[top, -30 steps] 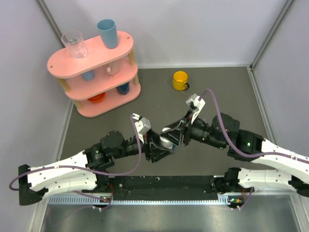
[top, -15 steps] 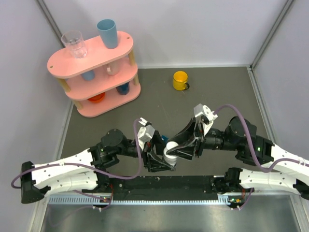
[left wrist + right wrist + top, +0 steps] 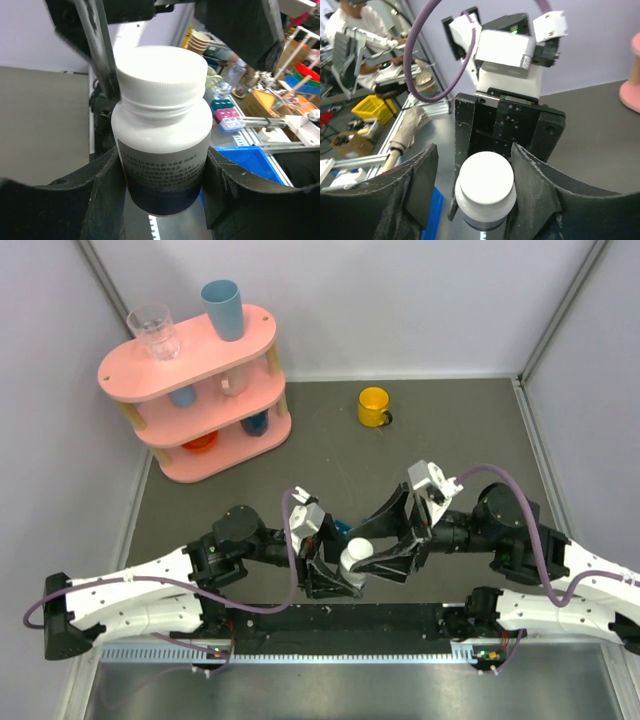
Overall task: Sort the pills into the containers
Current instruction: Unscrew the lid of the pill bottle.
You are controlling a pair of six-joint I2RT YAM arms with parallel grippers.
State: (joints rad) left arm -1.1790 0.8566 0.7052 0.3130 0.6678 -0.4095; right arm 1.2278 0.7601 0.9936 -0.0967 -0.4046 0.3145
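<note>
The left gripper (image 3: 162,187) clamps the white capped bottle (image 3: 162,130) by its body; the small print on the grey label is unreadable. The right gripper (image 3: 479,165) straddles the cap, jaws wide (a gap shows on one side). The arms hide most of the dark-teal pill box (image 3: 341,528), which sits on the table just behind the bottle. A yellow mug (image 3: 373,406) and a pink three-tier shelf (image 3: 190,370) stand well behind.
</note>
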